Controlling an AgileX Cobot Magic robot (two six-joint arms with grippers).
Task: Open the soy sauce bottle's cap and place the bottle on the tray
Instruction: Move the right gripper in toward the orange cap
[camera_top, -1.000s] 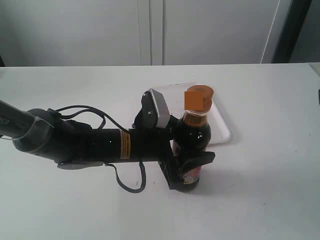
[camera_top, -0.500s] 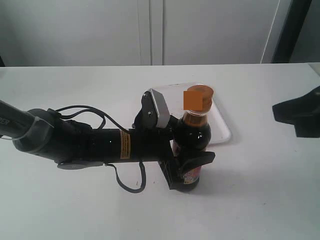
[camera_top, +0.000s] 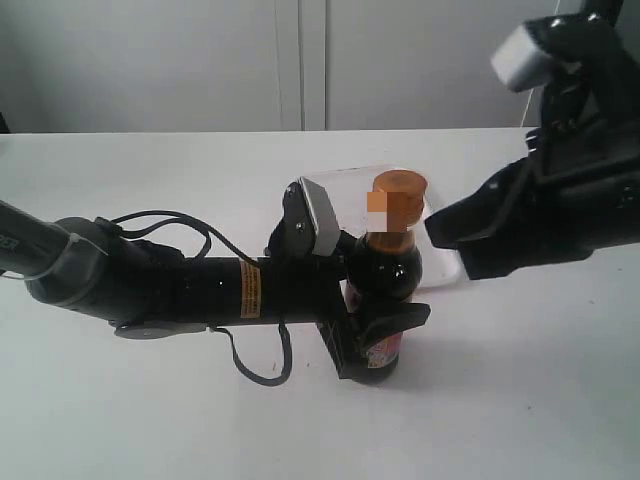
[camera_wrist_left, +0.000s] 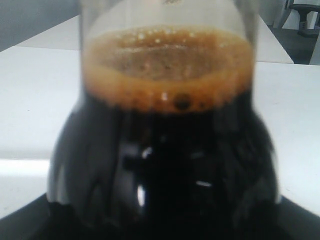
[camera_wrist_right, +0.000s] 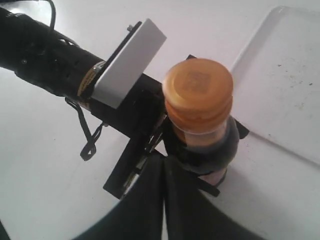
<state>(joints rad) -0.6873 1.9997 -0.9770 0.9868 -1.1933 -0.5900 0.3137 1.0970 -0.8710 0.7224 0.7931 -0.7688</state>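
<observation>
Soy sauce bottle (camera_top: 386, 268) gripped on the bench (camera_top: 150, 420)
Left jaws clamp its body; right jaws, pressed together, hover near the cap (camera_top: 399, 186).

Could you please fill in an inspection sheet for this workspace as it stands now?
Surface: flat white table, no spills seen.
Job's things: clear glass soy sauce bottle of dark liquid stands upright on the table beside the flat white plastic tray, not on it. Its round orange-brown plastic cap is closed.
Clutter: nothing seen.
Grippers: left gripper shut on the bottle's lower body. Right gripper shut and empty, near the bottle's neck but apart from it.
Cables: black cable loops along the left arm.
Surroundings: pale wall panels behind the table.
</observation>
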